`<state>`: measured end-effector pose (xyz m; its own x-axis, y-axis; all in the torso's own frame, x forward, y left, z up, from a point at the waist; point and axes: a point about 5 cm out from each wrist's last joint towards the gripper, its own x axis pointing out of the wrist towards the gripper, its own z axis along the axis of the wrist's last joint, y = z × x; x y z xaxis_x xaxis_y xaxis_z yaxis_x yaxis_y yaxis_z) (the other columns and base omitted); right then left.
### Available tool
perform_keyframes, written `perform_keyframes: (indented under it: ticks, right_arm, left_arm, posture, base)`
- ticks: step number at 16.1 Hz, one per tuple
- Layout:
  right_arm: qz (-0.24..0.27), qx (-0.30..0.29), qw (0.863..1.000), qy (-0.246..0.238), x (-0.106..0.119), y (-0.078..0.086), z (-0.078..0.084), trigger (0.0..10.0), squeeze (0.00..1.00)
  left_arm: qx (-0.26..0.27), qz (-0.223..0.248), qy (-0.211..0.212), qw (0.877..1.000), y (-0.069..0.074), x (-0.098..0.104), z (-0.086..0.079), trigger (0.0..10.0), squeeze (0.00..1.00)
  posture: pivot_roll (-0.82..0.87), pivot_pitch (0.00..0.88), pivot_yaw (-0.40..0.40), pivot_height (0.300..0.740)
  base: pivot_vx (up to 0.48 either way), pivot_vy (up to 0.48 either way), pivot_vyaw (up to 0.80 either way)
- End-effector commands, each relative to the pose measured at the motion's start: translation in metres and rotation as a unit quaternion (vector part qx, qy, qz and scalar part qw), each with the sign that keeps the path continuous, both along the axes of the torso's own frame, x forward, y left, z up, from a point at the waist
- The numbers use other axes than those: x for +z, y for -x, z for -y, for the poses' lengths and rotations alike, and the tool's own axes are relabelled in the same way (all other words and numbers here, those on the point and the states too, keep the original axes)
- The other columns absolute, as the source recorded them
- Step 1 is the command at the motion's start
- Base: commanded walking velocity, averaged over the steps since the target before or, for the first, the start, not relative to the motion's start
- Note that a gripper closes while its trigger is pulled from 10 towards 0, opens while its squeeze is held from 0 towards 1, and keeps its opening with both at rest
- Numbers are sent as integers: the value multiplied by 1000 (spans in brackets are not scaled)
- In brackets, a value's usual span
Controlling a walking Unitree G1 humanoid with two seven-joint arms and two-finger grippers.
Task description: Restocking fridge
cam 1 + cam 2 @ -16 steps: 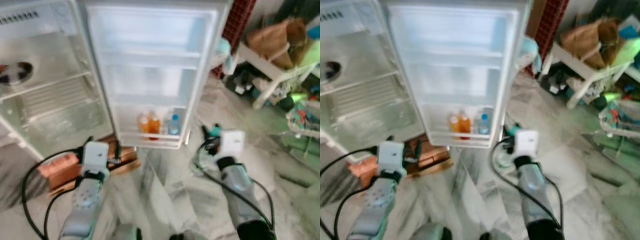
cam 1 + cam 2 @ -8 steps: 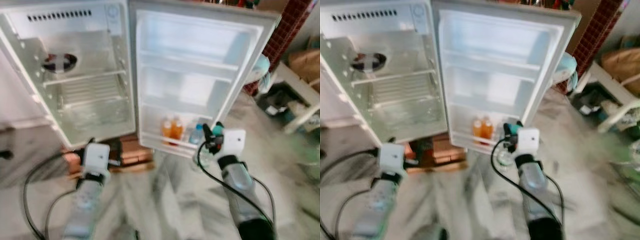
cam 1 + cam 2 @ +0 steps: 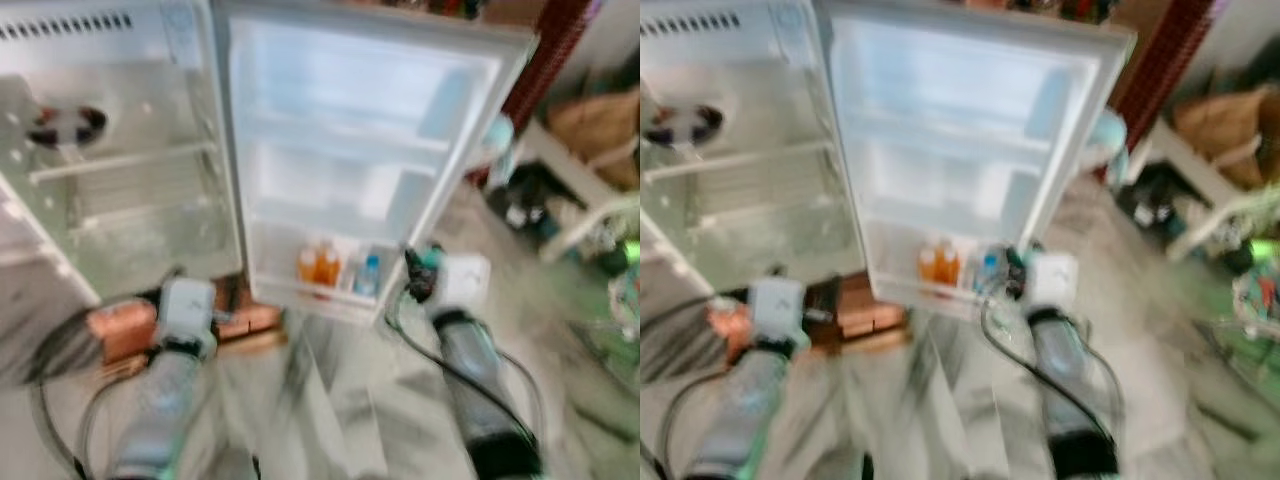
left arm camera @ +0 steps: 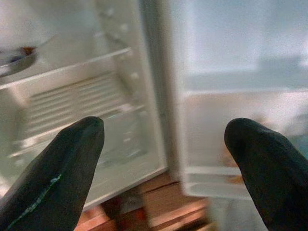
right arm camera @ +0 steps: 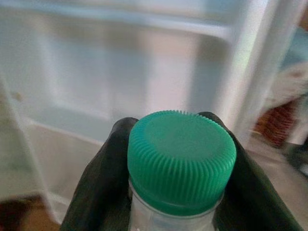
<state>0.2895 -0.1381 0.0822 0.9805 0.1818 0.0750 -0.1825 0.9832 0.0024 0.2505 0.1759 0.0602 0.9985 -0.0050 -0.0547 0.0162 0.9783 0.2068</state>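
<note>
Since half a second ago the head camera has swung, so the open fridge (image 3: 120, 150) and its door (image 3: 360, 160) sit further left in the picture and the cluttered white table (image 3: 570, 190) on the robot's right has come back into sight; both arms hold much the same pose in front of the door.

The right gripper (image 5: 173, 192) pinches a clear bottle (image 5: 171, 219) just under its ribbed green cap (image 5: 182, 161), one black finger pressed on each side of the neck. The bottle's long axis runs across the fingers, cap end pointing up; in the head views it is held low, just beside the door's free lower corner. No label or writing can be read on it; the frames are blurred.

The left gripper (image 4: 166, 159) is empty, its fingers (image 4: 53, 178) spread wide apart, aimed at the edge between the fridge interior and the door, above the wooden blocks (image 3: 130, 325) under the fridge.

In the door's bottom shelf (image 3: 320, 295) stand two orange bottles (image 3: 318, 266) side by side and, to their right, a blue-capped bottle (image 3: 368, 277), all upright. A dark, round dish (image 3: 62, 122) sits on the fridge's upper shelf. The floor (image 3: 340, 400) is pale marble.
</note>
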Motion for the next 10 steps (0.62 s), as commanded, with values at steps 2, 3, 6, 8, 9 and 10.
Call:
perform_keyframes:
  ticks: [2,3,6,8,9,10]
  right_arm:
    - [-4,-18,1000,8,-1,2,14,10000,0]
    - [-5,-18,1000,7,-2,2,14,10000,0]
    - [-5,-12,1000,8,-2,3,13,10000,0]
    - [-1,-5,1000,10,-1,4,12,10000,0]
    - [0,-6,1000,9,-1,4,12,10000,0]
    - [0,-7,1000,9,-1,4,12,10000,0]
  left_arm:
    - [-10,-1,11,1000,0,-1,9,10000,0]
    - [-9,-1,11,1000,1,-1,9,10000,0]
    - [-12,4,6,1000,1,0,8,10000,0]
    - [-13,5,7,1000,1,0,8,10000,0]
    - [-14,5,6,1000,1,-1,9,10000,0]
    - [-14,5,6,1000,1,-1,9,10000,0]
  posture:
    - [176,64,-66,740]
    - [176,69,-65,740]
    - [176,69,-65,740]
    - [176,69,-65,740]
    - [176,69,-65,740]
    - [176,69,-65,740]
  base:
    - [0,0,0]
    - [0,0,0]
    - [89,175,0]
    - [304,311,200]
    - [315,330,425]
    - [315,322,0]
